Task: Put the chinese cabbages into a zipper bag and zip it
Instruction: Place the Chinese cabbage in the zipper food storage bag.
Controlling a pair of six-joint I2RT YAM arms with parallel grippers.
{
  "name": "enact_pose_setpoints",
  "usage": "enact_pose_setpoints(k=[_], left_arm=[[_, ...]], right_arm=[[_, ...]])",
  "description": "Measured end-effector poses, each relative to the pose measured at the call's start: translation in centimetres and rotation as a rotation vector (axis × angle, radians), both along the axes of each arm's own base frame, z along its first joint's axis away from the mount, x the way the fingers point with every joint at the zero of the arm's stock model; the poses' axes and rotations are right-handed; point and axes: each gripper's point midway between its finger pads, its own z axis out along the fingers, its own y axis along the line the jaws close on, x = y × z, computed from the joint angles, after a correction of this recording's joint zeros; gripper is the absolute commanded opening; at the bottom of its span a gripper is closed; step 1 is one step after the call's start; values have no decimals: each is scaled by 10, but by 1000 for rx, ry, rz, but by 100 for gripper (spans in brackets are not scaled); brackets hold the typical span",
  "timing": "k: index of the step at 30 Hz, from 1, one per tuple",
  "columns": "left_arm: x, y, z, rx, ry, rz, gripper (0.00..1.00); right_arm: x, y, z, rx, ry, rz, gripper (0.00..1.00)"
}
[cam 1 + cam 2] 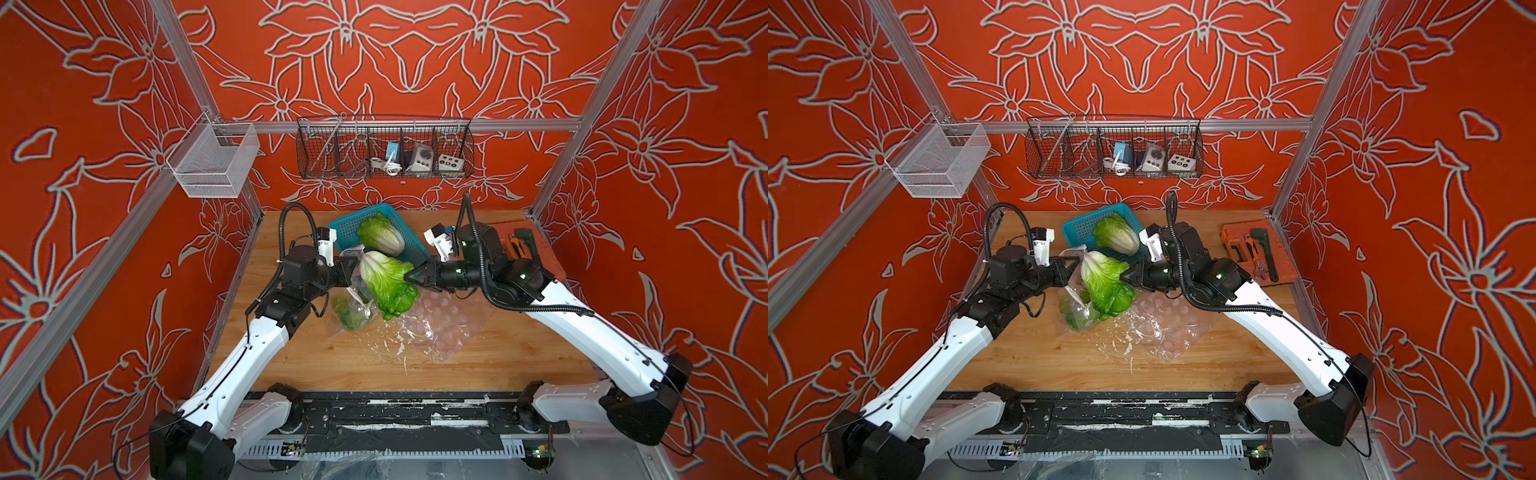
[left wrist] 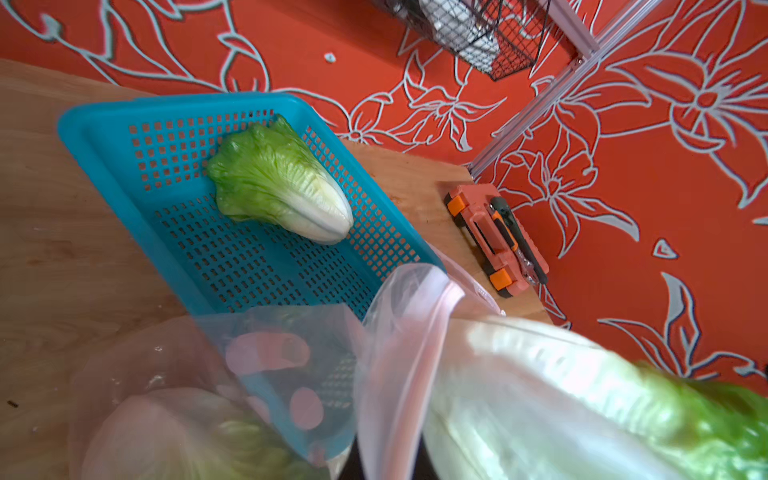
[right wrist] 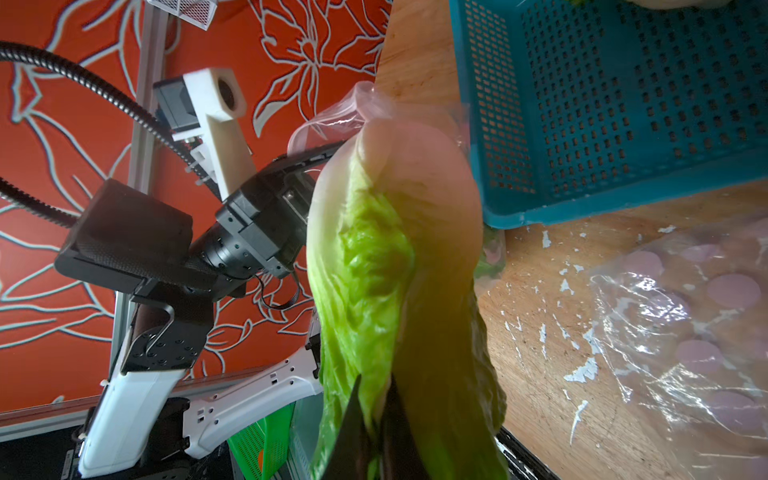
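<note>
The held chinese cabbage (image 1: pixel 386 282) hangs tilted, its white ribbed base at the mouth of the zipper bag (image 2: pixel 399 332). The right gripper (image 1: pixel 410 276) has its jaws clamped on the crinkly green leaf end, probably so the firm base goes in first. The left gripper (image 1: pixel 354 262) has its jaws together on the thin, clear, pink-dotted rim, holding the mouth up. A second cabbage (image 1: pixel 348 316) lies inside the bag on the counter (image 1: pixel 498 353). A third cabbage (image 1: pixel 380 239) lies in the perforated blue plastic basket (image 1: pixel 345 226).
</note>
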Motion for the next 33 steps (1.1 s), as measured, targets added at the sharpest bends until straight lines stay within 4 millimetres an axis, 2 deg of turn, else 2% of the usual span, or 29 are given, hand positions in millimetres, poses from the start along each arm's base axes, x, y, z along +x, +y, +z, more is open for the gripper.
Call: enact_pose_setpoints(k=[4,7,10,14,18,20,22,26,33], left_arm=[[3,-15,-6,26,23,-28,0],[6,-14,-6,38,21,-17,0],[6,-14,-3,39,18,-15,1],[5,-17,-2,40,17,-25,4],[-1,-23,-5,59,25,-51,10],[-7,-24,-5,71,26,-66,11],[-12,-25,-3,75,20,-77,13],[-22,-25,3,85,2,-100,19],[-31,-21,-4,129,24,-117,21]], right_arm=[[-15,1,16,-16,-55,66,0],[-27,1,27,-14,-90,121,0],[-32,0,27,-24,-103,149,0],[-29,2,8,-64,-84,155,0],[-14,-1,-30,-136,-18,113,0],[-5,-9,-51,-174,28,66,0],[-1,-15,-65,-197,62,30,0],[4,-14,-71,-182,84,-4,0],[6,-10,-70,-140,88,-22,0]])
